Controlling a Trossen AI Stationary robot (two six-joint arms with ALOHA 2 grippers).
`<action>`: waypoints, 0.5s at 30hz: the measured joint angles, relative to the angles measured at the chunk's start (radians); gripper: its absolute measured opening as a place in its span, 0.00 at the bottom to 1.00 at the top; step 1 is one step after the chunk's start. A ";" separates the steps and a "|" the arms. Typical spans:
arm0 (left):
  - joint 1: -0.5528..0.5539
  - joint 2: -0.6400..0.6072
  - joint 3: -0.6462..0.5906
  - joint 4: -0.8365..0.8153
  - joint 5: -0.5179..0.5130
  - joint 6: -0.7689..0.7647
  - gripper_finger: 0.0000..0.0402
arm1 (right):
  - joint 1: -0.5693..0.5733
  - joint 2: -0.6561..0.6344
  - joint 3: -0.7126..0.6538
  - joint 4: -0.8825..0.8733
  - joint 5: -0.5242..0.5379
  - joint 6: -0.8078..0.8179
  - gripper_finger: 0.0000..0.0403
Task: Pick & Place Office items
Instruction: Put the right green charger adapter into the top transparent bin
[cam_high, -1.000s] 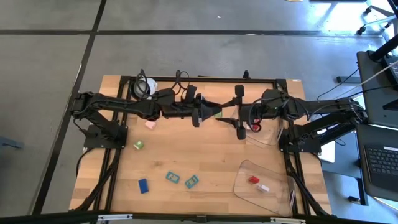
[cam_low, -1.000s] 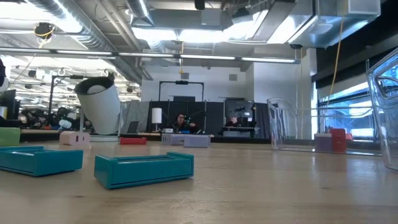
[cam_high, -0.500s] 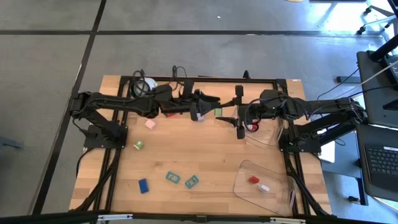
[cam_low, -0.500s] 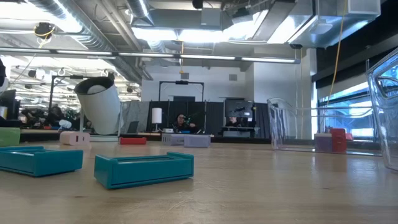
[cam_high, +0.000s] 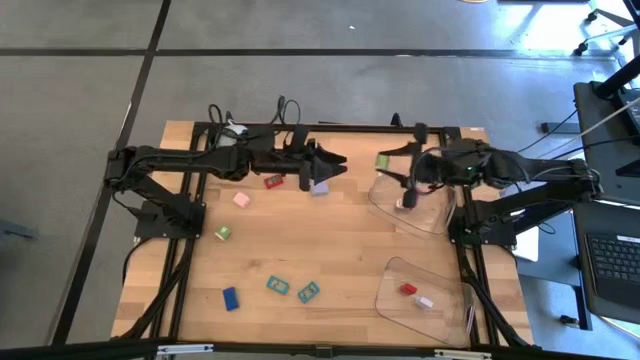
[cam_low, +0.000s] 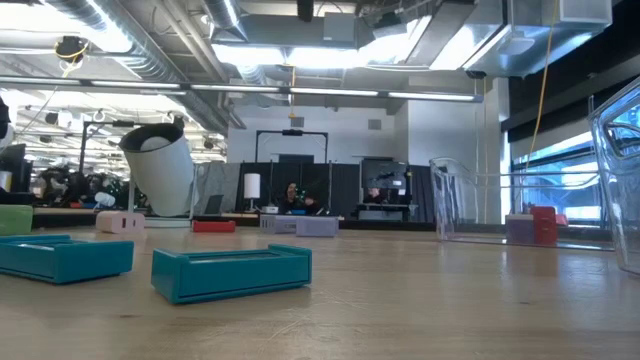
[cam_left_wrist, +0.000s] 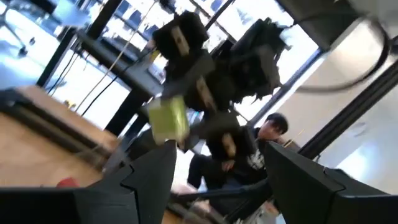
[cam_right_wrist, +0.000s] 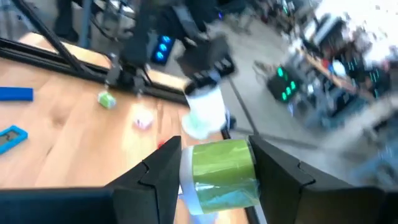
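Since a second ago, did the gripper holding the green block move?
Yes. The right gripper, shut on the green block, has swung toward the table's far edge and now sits by the far clear tray.

The left wrist view is blurred: the right gripper (cam_left_wrist: 186, 99) and green piece (cam_left_wrist: 168, 119) show only as smears. Beyond them a person (cam_left_wrist: 264, 140) is half hidden by the left gripper's finger (cam_left_wrist: 305, 180). In the low view neither arm appears, and the far tray (cam_low: 520, 205) lets its blocks show through
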 joint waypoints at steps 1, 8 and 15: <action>0.000 0.000 0.000 -0.023 -0.009 0.000 0.59 | -0.003 -0.018 0.000 -0.040 0.014 0.029 0.42; 0.000 0.000 0.000 -0.183 -0.143 0.000 0.59 | -0.033 -0.106 0.000 -0.370 0.075 0.287 0.42; -0.002 0.000 0.000 -0.250 -0.229 -0.012 0.59 | -0.042 -0.111 -0.085 -0.656 0.055 0.661 0.42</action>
